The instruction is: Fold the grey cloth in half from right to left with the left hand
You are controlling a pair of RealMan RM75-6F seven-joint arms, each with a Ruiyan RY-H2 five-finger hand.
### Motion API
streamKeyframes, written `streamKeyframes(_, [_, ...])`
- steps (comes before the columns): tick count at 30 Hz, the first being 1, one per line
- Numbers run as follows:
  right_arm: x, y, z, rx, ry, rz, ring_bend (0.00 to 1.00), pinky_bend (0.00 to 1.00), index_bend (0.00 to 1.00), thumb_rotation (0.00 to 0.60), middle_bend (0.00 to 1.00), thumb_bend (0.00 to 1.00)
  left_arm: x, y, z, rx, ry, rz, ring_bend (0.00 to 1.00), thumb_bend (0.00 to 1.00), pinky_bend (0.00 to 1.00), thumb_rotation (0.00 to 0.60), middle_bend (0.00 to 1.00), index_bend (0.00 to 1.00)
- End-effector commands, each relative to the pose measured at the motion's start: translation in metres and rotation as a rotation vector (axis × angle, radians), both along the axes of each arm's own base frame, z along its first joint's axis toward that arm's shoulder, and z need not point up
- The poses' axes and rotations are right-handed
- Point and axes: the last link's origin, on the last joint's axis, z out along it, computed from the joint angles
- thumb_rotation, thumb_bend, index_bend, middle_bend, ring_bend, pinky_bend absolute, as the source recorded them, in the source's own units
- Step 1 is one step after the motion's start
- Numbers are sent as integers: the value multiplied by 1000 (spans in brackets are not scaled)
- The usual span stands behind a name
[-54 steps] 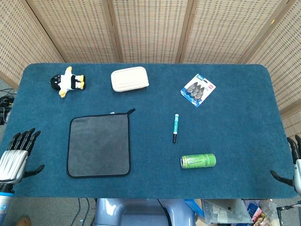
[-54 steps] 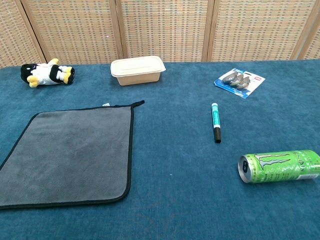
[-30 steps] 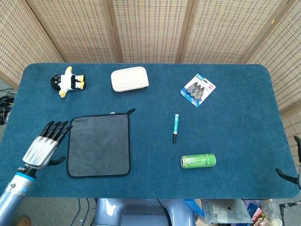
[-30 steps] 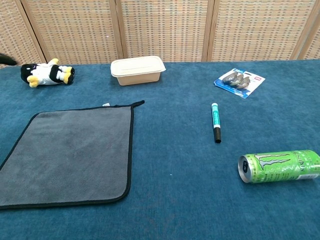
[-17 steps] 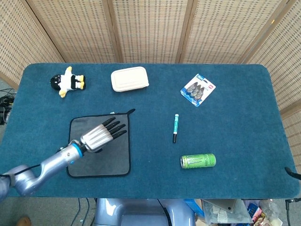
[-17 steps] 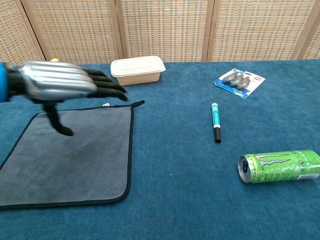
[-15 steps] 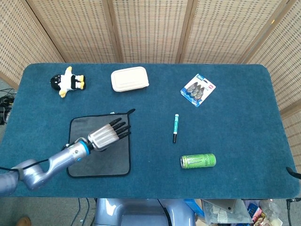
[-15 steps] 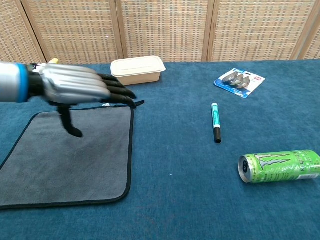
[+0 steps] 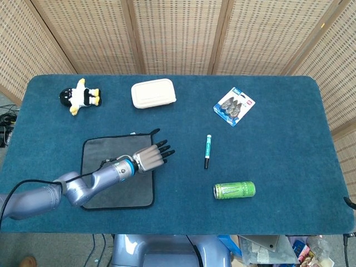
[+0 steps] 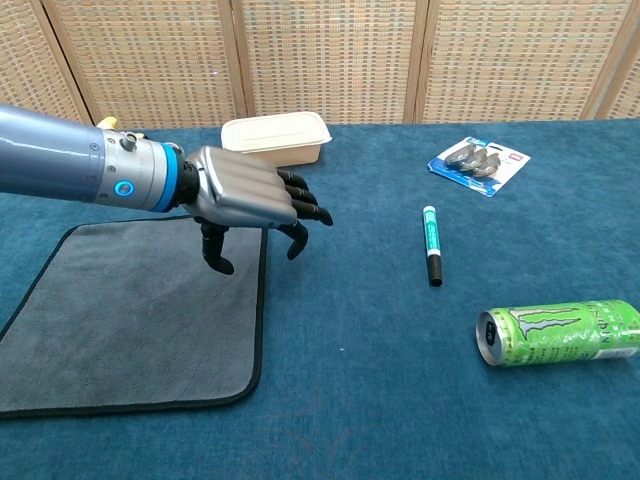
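Left hand (image 10: 250,200) hovers open, fingers spread, over the right edge of the grey cloth (image 9: 114,181) — holding nothing. Cloth lies flat and unfolded near the table's (image 9: 278,144) front-left edge — grasp and fold are yet to come.

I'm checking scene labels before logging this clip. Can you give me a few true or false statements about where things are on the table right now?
1. The grey cloth with black trim lies flat and unfolded. True.
2. The left robot hand grips the green drink can. False: it holds nothing and hovers with fingers apart over the cloth's right edge; the can lies on its side far to the right.
3. The teal marker pen lies between the cloth and the can. True.
4. The cream lidded food box sits on the cloth. False: it stands on the blue table covering beyond the cloth.
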Motion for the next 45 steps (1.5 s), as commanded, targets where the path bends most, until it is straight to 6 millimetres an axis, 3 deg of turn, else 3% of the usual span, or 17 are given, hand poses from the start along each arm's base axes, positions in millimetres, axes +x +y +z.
streamKeyframes(1, [-1,0,0,2,-1,-2,0,0,0,600,0,0,0,0,-5,-4,8,0,0,268,0,600,0,324])
streamKeyframes(6, [0,-1,-1,2,-2,0,0,0,0,600,0,0,-4,-2,-11,-6,8,8,0,268,0,600,0,401])
streamKeyframes(16, [2,1,1,-3,-1,7,0,0,0,600,0,0,-6,-3,-23,-1,6,12,0,267,0,600,0,402])
streamKeyframes(45, [1,1,2,-10,1,-2,0,0,0,600,0,0,-5,5,-34,12,56,19,0,267,0,600,0,402])
